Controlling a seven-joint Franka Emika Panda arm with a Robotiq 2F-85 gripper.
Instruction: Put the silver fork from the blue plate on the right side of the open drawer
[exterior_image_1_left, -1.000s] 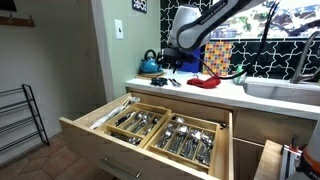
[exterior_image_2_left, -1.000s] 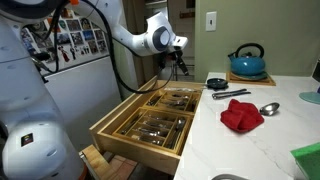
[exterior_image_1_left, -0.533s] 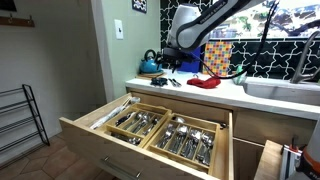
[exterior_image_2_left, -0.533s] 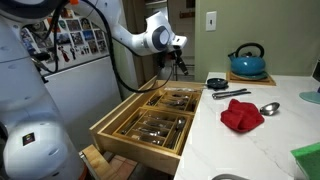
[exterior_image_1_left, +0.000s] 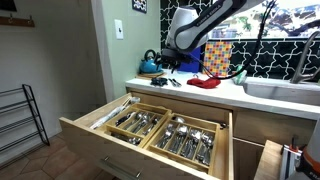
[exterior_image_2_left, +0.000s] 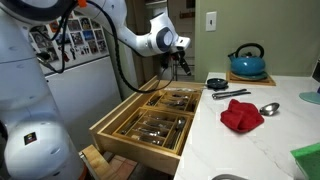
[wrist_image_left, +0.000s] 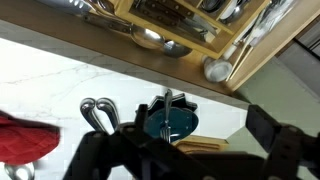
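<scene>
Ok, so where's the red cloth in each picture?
In an exterior view: the red cloth lies on the counter, right of centre.
In an exterior view: it lies on the white counter, lower right.
Wrist view: it is at the left edge, low down, partly cut off.
Shared landmark: the open drawer full of cutlery.

A blue kettle, a red cloth, a light-wood drawer, black-and-white latticed wall tiles.

2 cutlery trays lie side by side in the drawer below the counter.
</scene>
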